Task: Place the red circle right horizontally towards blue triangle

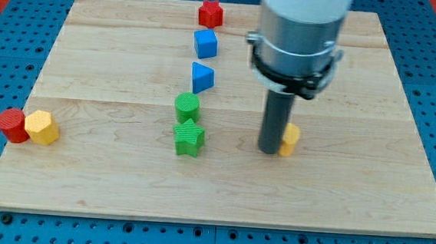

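The red circle (11, 124) sits at the board's left edge, touching a yellow hexagon (42, 127) on its right. The blue triangle (203, 77) lies near the board's centre top, far to the right of and above the red circle. My tip (269, 149) rests on the board at centre right, far from both, with a small yellow block (290, 139) touching its right side and partly hidden behind the rod.
A red star (210, 14) and a blue cube (206, 43) stand above the blue triangle. A green cylinder (187, 106) and a green star (188, 138) stand below it. The wooden board (106, 176) lies on a blue pegboard.
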Controlling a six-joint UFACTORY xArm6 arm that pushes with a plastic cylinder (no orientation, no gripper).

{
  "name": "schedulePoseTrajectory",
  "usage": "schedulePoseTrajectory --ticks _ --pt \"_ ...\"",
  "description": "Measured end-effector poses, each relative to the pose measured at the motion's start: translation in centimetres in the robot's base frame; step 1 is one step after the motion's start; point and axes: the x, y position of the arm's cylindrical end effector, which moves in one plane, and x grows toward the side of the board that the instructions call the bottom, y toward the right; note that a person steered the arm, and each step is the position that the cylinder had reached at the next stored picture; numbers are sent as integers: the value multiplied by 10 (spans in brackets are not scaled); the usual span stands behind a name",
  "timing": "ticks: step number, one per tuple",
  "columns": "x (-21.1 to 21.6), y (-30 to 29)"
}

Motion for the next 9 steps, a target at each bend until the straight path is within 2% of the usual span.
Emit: schedulePoseTrajectory --ticks 1,2,3,4,5,6,7,9 --pt "65 -38" --pt "110 -134" --pt "106 -271" --pt "97 -379" --pt "93 -383" --pt "52 -383" --pt "43 -383" --pt "-29 -378"
